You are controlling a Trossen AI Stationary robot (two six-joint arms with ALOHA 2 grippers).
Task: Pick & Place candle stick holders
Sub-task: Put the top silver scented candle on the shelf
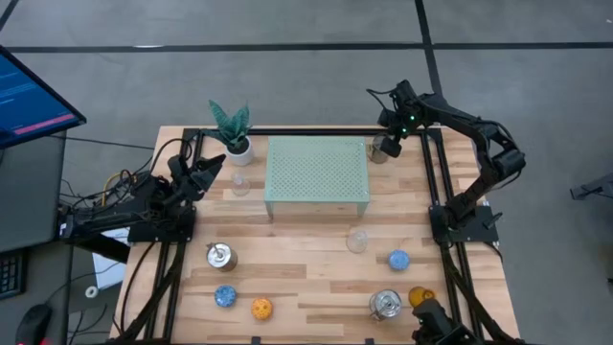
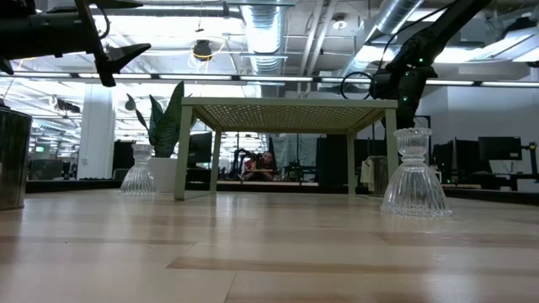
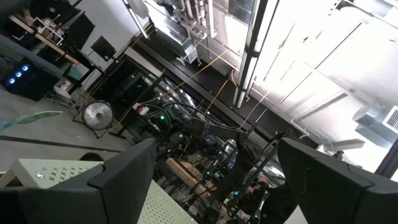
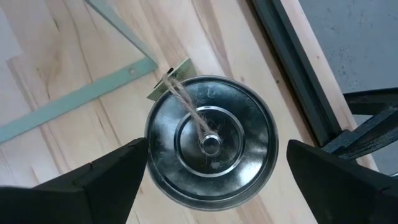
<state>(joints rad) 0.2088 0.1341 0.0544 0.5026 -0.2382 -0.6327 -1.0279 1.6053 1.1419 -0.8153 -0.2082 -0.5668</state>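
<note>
A shiny silver holder with a string and a tag stands on the table by the stand's far right corner. My right gripper hangs open above it, one finger on each side, touching nothing. My left gripper is open and empty, raised at the table's left, also in the low view. Clear glass holders stand left of the stand and in front of it. Silver, blue, orange, blue, silver and amber holders stand near the front.
The pale green perforated stand fills the table's far middle on four legs. A green plant in a white pot stands at its far left corner. Black frame rails run along the table's left and right sides.
</note>
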